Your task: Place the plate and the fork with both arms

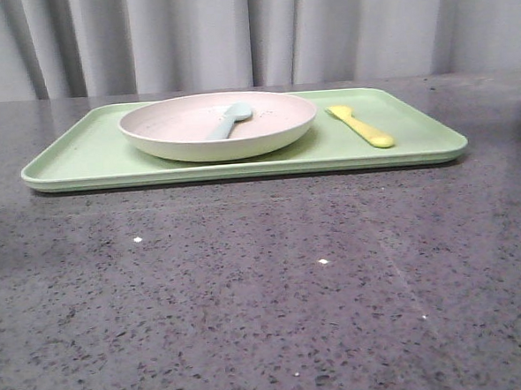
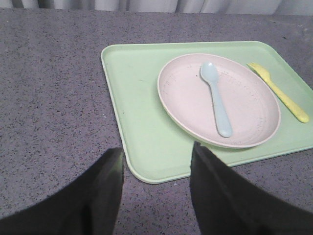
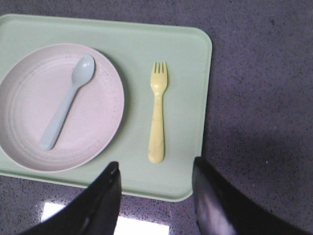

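The cream-pink plate [image 1: 239,134] sits on the light-green tray [image 1: 90,157], left of centre, with a pale blue spoon [image 1: 229,120] lying in it. The yellow fork [image 1: 361,125] lies on the tray to the plate's right, tines pointing away. The plate [image 2: 186,98] and fork [image 2: 279,91] show in the left wrist view, and the plate [image 3: 98,117] and fork [image 3: 157,112] in the right wrist view. My left gripper [image 2: 156,152] is open and empty above the tray's near left corner. My right gripper [image 3: 155,165] is open and empty above the tray's near right corner, close to the fork's handle. Neither gripper shows in the front view.
The tray [image 2: 137,98] rests at the far side of a dark speckled stone table [image 1: 266,292]. Grey curtains [image 1: 250,32] hang behind it. The spoon [image 3: 68,105] lies diagonally across the plate.
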